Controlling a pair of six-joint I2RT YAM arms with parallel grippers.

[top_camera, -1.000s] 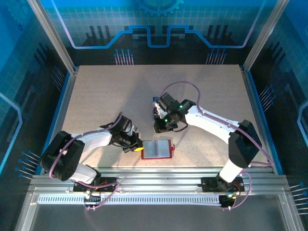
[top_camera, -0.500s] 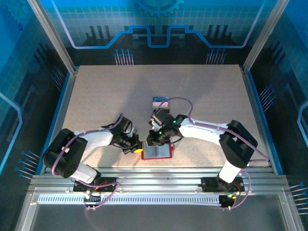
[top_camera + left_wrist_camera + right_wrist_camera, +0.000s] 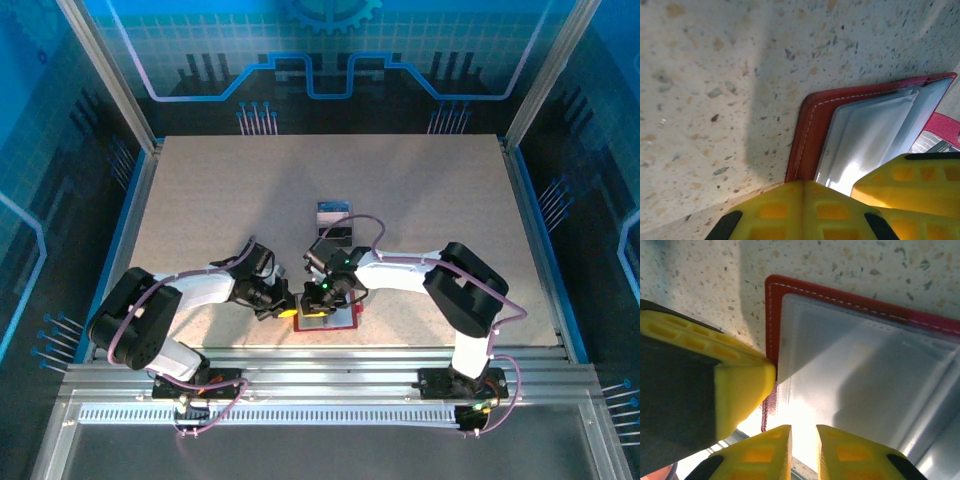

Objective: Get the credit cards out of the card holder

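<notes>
Left gripper point(image 3: 283, 308): fully closed, its yellow tips pressed on the card holder's point(image 3: 865, 370) red border at the holder's 9 o'clock. I cannot tell whether it pinches the border or only bears on it.
Right gripper point(image 3: 803, 429): jaws parted by a narrow slit with nothing between them, poised over the grey pockets point(image 3: 865, 135) near the holder's 9 o'clock corner.
Card holder: lies open and flat at 6 o'clock on the worktop point(image 3: 220, 200), just inside the near edge.
Why held so: the left gripper probably pins the holder so it will not slide while the other works a card out.
Credit cards point(image 3: 333, 212): a blue-and-white one and a dark one lie loose at 12 o'clock from the holder, a short way apart from it. Whether any remain in the pockets is not clear.
Edges: the stitched red border rims the pockets; the two grippers nearly touch at 9 o'clock.
Open room: bare worktop from 10 through 2 o'clock; little at 6 o'clock.
</notes>
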